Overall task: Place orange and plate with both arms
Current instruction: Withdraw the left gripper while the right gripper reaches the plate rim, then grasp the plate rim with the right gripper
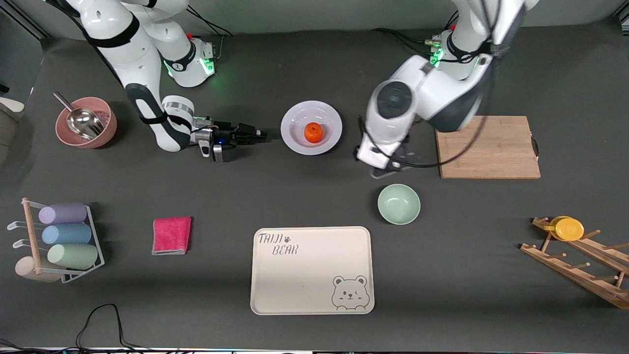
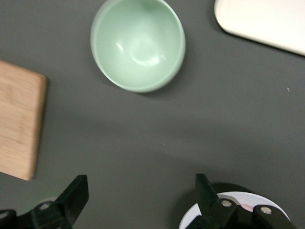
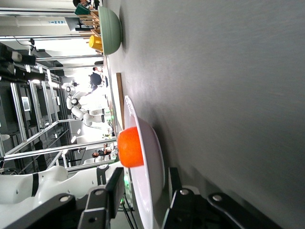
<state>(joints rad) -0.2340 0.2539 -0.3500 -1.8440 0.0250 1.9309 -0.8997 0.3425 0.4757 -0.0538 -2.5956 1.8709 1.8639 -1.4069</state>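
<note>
Orange (image 1: 313, 132) sits loose in the middle of the white plate (image 1: 294, 143), between my two pincers.

My right pincer (image 1: 262, 133) lies low at the plate's rim toward the right arm's end, fingers (image 3: 177, 198) parted just short of the rim and not yet closed. My left pincer (image 1: 393, 168) hangs wide open and empty over bare table beside the green bowl (image 1: 399, 203). I judge the plate stiff, glossy, breakable: pinch the wide rim and keep it level, or the orange rolls.
</note>
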